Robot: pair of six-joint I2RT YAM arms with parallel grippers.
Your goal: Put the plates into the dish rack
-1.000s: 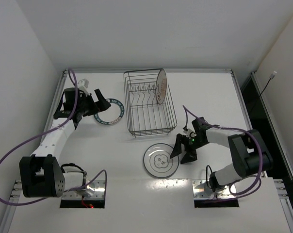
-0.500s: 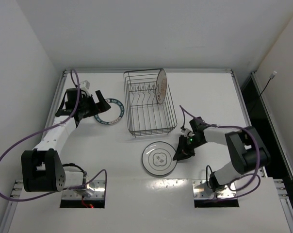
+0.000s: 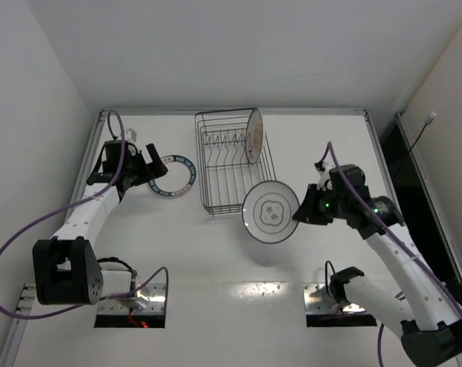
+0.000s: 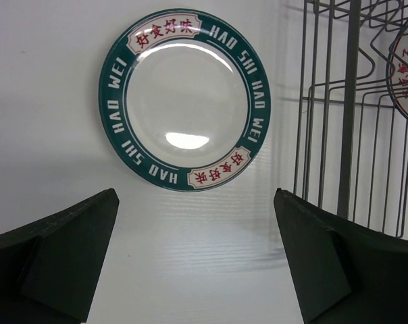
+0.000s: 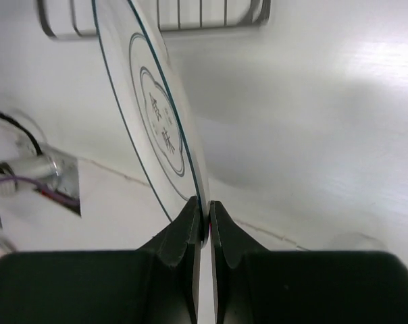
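My right gripper (image 3: pixel 299 215) (image 5: pixel 204 214) is shut on the rim of the grey-rimmed plate (image 3: pixel 270 211) (image 5: pixel 155 128), which hangs off the table, tilted up, just right of the dish rack's near corner. The dish rack (image 3: pixel 235 162) (image 4: pixel 352 115) is a dark wire basket at the back middle. An orange-centred plate (image 3: pixel 254 136) (image 4: pixel 405 74) stands upright inside it at the right. The teal-rimmed plate (image 3: pixel 173 177) (image 4: pixel 185 98) lies flat on the table left of the rack. My left gripper (image 3: pixel 156 167) (image 4: pixel 197 223) is open just short of that plate's near edge, with nothing between its fingers.
White walls enclose the table (image 3: pixel 239 252) on the left, back and right. Purple cables (image 3: pixel 17 245) loop from both arms. Two mounting plates (image 3: pixel 131 294) sit at the near edge.
My right gripper shut on the grey-rimmed plate's rim, then lifted it off the table and tilted it upright, moving up and toward the rack. The left arm has barely moved.
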